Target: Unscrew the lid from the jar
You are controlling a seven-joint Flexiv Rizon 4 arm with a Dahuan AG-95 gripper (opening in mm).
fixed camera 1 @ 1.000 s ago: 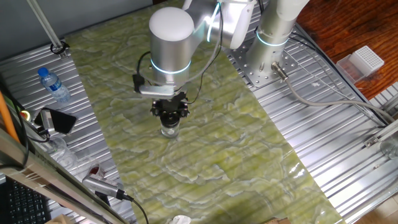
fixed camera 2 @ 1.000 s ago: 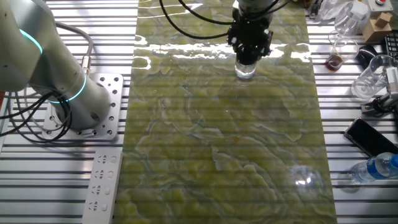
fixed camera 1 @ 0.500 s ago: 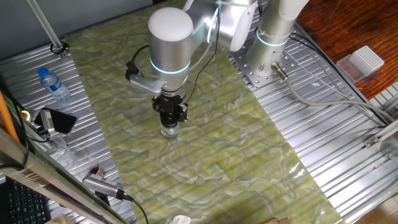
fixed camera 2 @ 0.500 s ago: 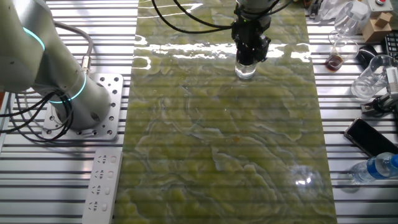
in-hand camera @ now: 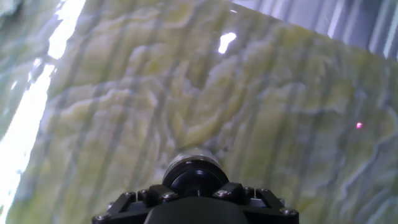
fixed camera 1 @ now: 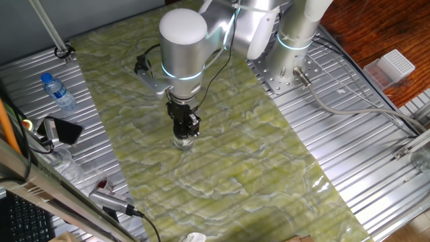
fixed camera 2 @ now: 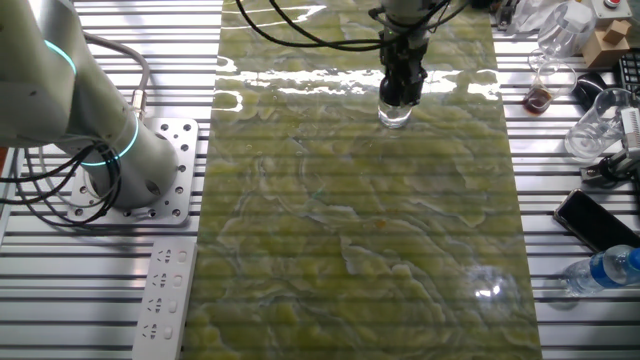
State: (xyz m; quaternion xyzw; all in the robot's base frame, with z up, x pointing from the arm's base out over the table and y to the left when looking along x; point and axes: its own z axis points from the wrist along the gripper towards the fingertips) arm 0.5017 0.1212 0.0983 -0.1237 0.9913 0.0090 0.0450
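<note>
The jar (fixed camera 1: 183, 142) is a small clear glass jar standing upright on the green marbled mat (fixed camera 1: 228, 154), also seen in the other fixed view (fixed camera 2: 394, 117). My gripper (fixed camera 1: 183, 133) points straight down over it, fingers closed round its black top; it also shows in the other fixed view (fixed camera 2: 399, 95). In the hand view the glossy black lid (in-hand camera: 195, 178) sits between my two finger blocks, with the gripper (in-hand camera: 196, 194) pressed against both its sides. The lid is partly hidden by the fingers in both fixed views.
A water bottle with a blue cap (fixed camera 1: 59, 93) and a black phone (fixed camera 1: 64, 131) lie on the slatted metal table at the left. The arm's base (fixed camera 1: 295, 40) stands behind the mat. Glassware (fixed camera 2: 595, 125) and a power strip (fixed camera 2: 165, 300) flank the mat.
The wrist has turned about its vertical axis while staying on the jar: the hand's side bracket and cable swung round. The jar stands in the same spot.
</note>
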